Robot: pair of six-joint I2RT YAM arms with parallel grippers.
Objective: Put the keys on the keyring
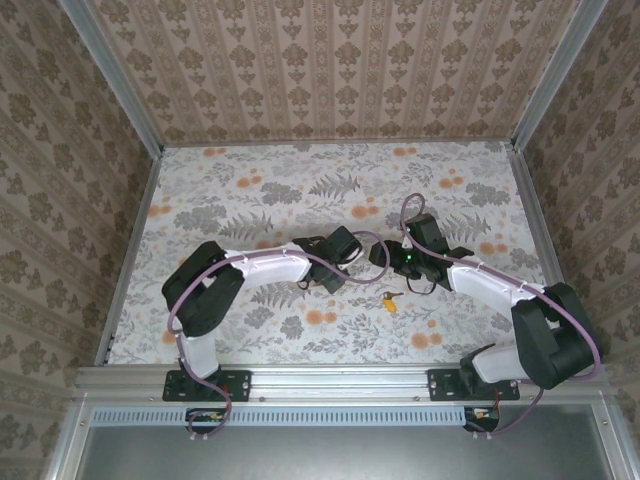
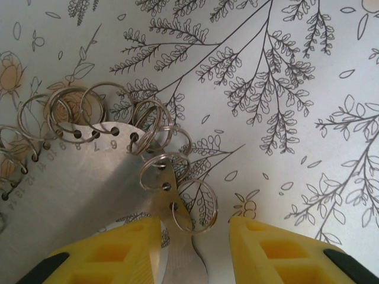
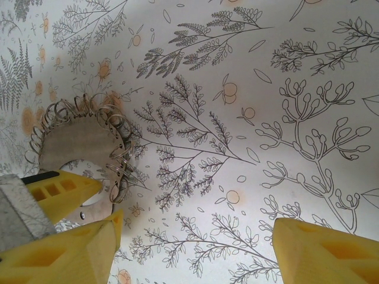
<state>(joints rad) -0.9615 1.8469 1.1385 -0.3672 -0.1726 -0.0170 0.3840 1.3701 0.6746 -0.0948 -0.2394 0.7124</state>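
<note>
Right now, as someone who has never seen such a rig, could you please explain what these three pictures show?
These are two robot arms bolted to the near edge of a flower-patterned table. The overhead picture looks down from behind them: the left arm and the right arm both reach toward the middle. The other two pictures come from cameras on the wrists, so the yellow blocks at the bottom of each are that arm's own fingers.

On the table lie a tiny yellow-orange key and a flat metal disc with numbered holes, carrying many wire rings. The left gripper straddles the disc's stem, with a gap on one side, so it does not look clamped. The right gripper is wide open and holds nothing.
</note>
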